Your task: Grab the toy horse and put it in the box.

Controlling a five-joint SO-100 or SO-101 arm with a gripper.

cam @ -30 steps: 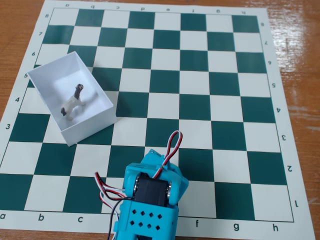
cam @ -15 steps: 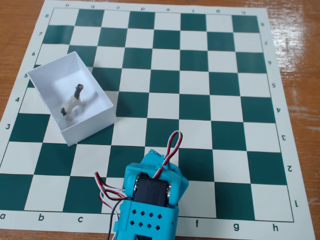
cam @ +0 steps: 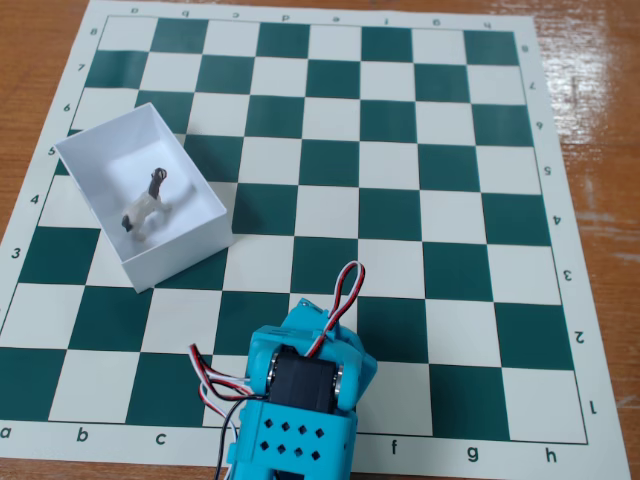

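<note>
While the toy horse [cam: 146,207] lies inside the box [cam: 178,258], the fingers' state cannot be told.

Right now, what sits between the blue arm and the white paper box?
Nothing: the fixed view shows only bare chessboard mat between the blue plastic arm and white paper box.

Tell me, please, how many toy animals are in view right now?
1. The toy horse lies inside the white box at the chessboard's left side in the fixed view. None shows elsewhere, though the arm hides a few squares.
</note>
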